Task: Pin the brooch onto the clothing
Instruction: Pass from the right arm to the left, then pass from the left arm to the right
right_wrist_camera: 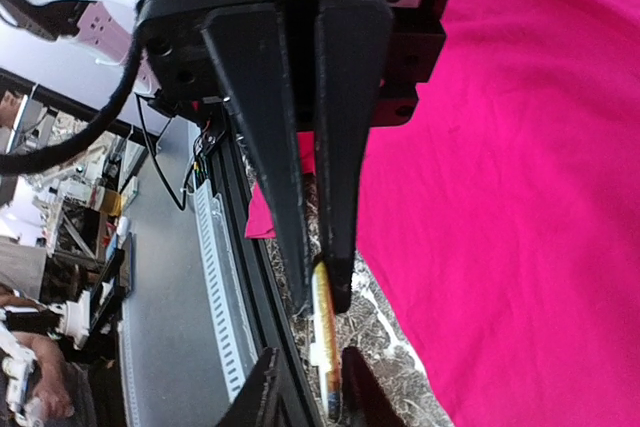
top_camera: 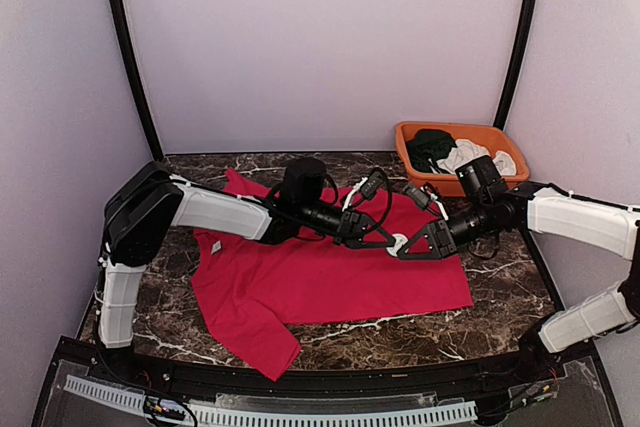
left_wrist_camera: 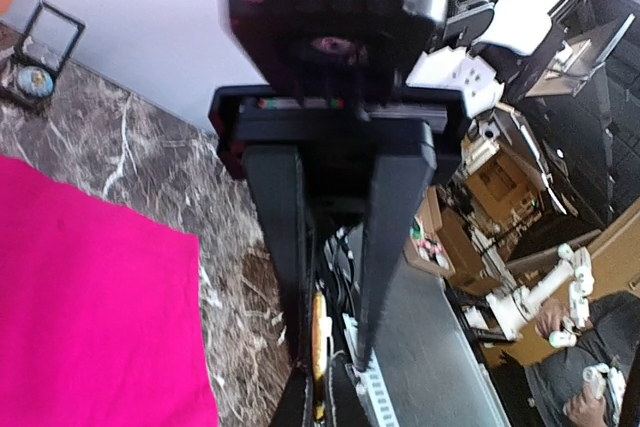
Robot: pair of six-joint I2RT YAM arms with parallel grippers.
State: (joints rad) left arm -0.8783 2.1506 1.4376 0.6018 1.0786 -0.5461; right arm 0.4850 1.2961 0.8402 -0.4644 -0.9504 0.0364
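Above red T-shirt (top_camera: pixel 320 287), flat on marble worktop (top_camera: pixel 400 339): white brooch (top_camera: pixel 397 243) held between both arms. Left end effector (top_camera: pixel 387 241) clamped on it; right end effector (top_camera: pixel 408 247) jaws barely parted, grip unclear. Cloth directly below.

I record the clothing (top_camera: pixel 330 277) as plain bright red all over. Table (top_camera: pixel 500 287) — dark brown marble, white veining. Basket (top_camera: pixel 450 127) orange, holding one dark green garment (top_camera: pixel 430 145) and one white garment (top_camera: pixel 465 155). Brooch (top_camera: pixel 397 243) white. My left gripper (top_camera: pixel 386 240) and right gripper (top_camera: pixel 408 246) are black; my arm shells (top_camera: pixel 220 212) white.
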